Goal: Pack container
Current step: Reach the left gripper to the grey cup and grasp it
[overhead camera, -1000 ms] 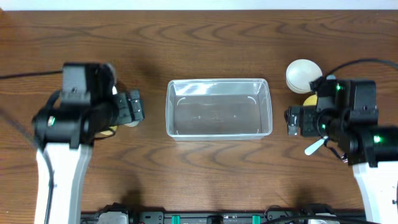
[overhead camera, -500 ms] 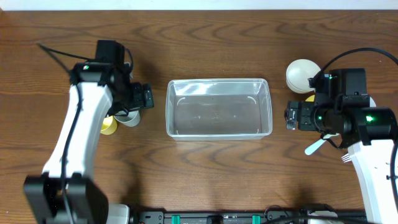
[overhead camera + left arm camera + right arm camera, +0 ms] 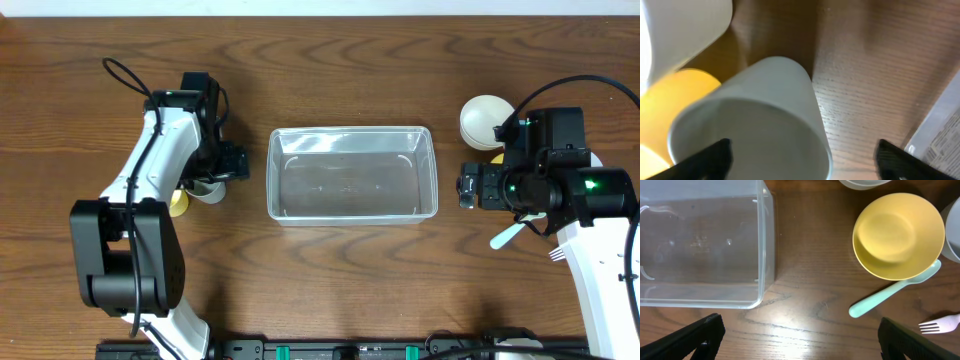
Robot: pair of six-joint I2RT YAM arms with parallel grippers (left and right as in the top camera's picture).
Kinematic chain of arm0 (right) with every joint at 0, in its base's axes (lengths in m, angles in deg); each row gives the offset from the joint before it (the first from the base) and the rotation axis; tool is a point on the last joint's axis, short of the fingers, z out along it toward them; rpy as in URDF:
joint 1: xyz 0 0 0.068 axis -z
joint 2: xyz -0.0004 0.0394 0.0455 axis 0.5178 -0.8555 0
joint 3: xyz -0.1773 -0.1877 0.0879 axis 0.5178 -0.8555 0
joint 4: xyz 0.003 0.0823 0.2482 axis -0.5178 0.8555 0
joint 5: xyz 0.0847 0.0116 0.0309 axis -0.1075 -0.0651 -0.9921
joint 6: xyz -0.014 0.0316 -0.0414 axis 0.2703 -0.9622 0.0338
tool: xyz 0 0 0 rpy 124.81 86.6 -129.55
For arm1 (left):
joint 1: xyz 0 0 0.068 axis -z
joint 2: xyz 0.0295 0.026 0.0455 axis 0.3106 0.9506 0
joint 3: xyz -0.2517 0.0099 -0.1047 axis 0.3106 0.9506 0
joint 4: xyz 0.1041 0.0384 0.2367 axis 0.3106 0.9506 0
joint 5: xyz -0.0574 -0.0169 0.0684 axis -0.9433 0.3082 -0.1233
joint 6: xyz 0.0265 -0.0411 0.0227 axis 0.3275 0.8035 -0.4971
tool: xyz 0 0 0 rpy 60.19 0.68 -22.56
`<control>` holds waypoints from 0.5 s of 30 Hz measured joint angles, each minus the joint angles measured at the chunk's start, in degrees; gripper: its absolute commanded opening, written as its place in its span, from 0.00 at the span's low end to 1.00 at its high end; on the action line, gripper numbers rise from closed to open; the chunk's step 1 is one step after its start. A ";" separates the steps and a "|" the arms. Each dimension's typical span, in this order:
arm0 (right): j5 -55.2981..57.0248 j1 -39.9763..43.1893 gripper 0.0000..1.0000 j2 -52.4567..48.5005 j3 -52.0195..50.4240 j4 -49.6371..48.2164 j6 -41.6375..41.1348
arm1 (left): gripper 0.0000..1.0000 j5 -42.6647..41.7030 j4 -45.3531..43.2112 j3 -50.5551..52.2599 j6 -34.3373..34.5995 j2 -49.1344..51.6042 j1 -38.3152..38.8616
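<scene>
A: Where does the container (image 3: 350, 130) sit?

B: In the middle of the desk (image 3: 330, 60), between the two arms. Its long axis runs side to side, so each short end faces a gripper.

A: Which arm is nearer?

B: From above they look about even. The left gripper (image 3: 801, 157) is just beside the container's left end. The right gripper (image 3: 466, 190) is just off its right end. The left one matters more, because it hangs over a pale cup (image 3: 765, 100) with its jaws spread to either side of the rim. One finger is well clear of the cup wall, so nothing is grasped yet.

A: And the right?

B: Its jaws are wide apart with nothing between them. A yellow bowl (image 3: 898, 235), a teal spoon (image 3: 890, 295) and a fork (image 3: 940, 325) lie beside it.

A: So which way does the cup need to go?

B: Probably up and toward the robot's right, a short way over the near rim.

A: How does the container look?

B: It is clear plastic, rectangular, with rounded corners and a raised rim. It is empty, and the wood grain shows through its floor.
</scene>
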 measured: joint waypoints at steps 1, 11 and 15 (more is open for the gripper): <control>0.00 0.00 0.99 0.00 0.00 0.04 0.00 | 0.64 0.13 -0.31 0.00 0.26 0.00 0.00; 0.00 0.02 0.99 0.00 0.00 0.94 0.00 | 0.20 0.44 -1.07 0.00 0.13 0.00 0.00; 0.00 0.02 0.99 0.00 0.00 1.09 0.00 | 0.19 0.42 -1.07 0.00 0.04 0.00 0.00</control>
